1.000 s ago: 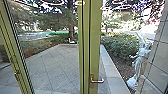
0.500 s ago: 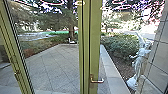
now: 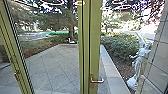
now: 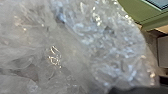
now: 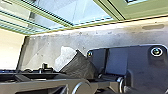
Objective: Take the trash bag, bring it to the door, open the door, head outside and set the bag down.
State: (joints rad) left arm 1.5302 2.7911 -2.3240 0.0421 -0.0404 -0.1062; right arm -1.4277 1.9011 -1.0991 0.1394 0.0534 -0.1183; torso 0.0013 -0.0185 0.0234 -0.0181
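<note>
A green-framed glass door [image 3: 94,30] stands upright right ahead in the head view, its metal lever handle [image 3: 97,80] low on the frame. Through the glass, the paved ground outside is visible. Clear, crinkled plastic of the trash bag [image 4: 117,42] lies close before the camera in the left wrist view, hiding most of what is behind it. In the right wrist view, a piece of the pale and grey bag [image 5: 79,65] shows beside the robot's dark base. How either gripper's fingers stand cannot be made out.
Outside are grey paving [image 3: 55,65], a low stone kerb [image 3: 112,72], a bush [image 3: 121,46] and a white statue [image 3: 140,61] near a tiled wall [image 3: 160,50]. A second green frame post [image 3: 12,55] slants at the left. Green framing [image 5: 140,10] borders the floor [image 5: 45,47] by the base.
</note>
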